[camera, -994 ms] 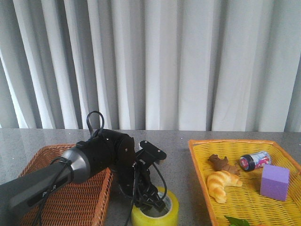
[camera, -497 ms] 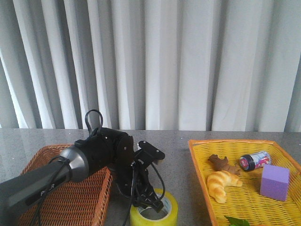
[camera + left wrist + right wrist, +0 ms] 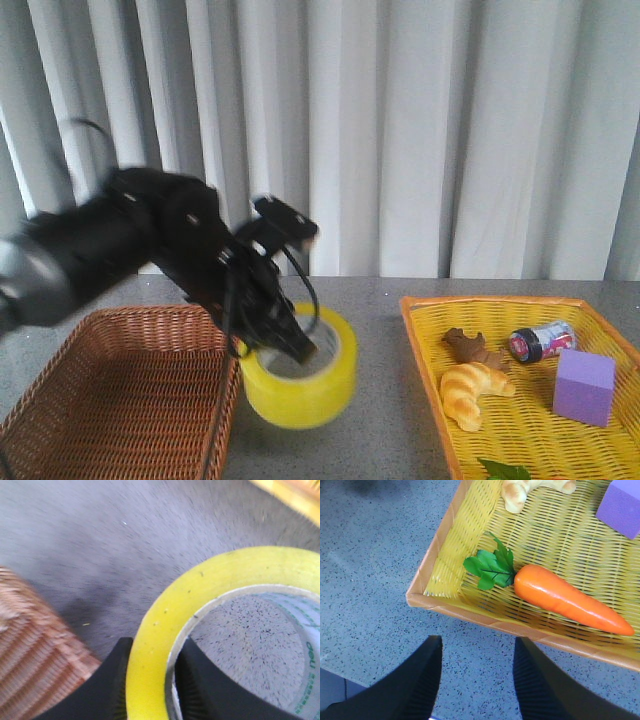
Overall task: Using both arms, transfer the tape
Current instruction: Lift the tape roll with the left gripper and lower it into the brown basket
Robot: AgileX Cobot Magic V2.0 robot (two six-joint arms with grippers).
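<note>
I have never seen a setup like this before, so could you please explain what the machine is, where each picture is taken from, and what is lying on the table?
This is a two-armed robot at a grey table. The wide picture looks forward over the table; the other two come from cameras on each arm's wrist.

In the front view, the left gripper holds the tape, a big yellow roll, lifted off the table beside a brown wicker basket. The left wrist view shows how: one finger is outside the roll's wall and one inside, pinching it.

On the right sits a yellow basket holding a croissant, a brown piece I cannot identify, a small can and a purple block.

The right wrist view shows the right gripper open and empty, over the table near that basket's corner, where a toy carrot lies.
</note>
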